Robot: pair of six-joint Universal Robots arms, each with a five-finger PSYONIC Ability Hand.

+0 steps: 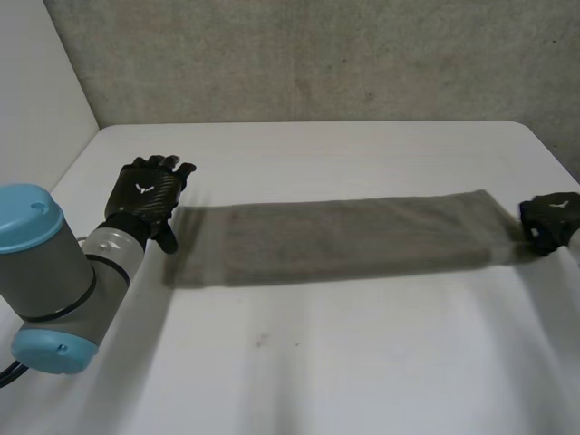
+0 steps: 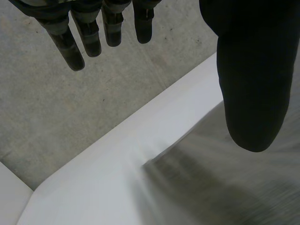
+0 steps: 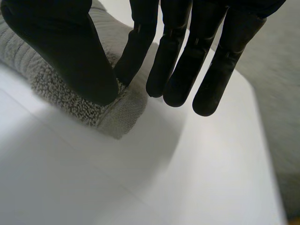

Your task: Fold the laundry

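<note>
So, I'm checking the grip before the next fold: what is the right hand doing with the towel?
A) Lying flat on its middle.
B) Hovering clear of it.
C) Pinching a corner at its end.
C: the right hand has its thumb and a finger closed on a corner of the towel at its end.

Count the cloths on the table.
1. The grey towel lies stretched across the table, one end pinched by the right hand, the open left hand at the other.
</note>
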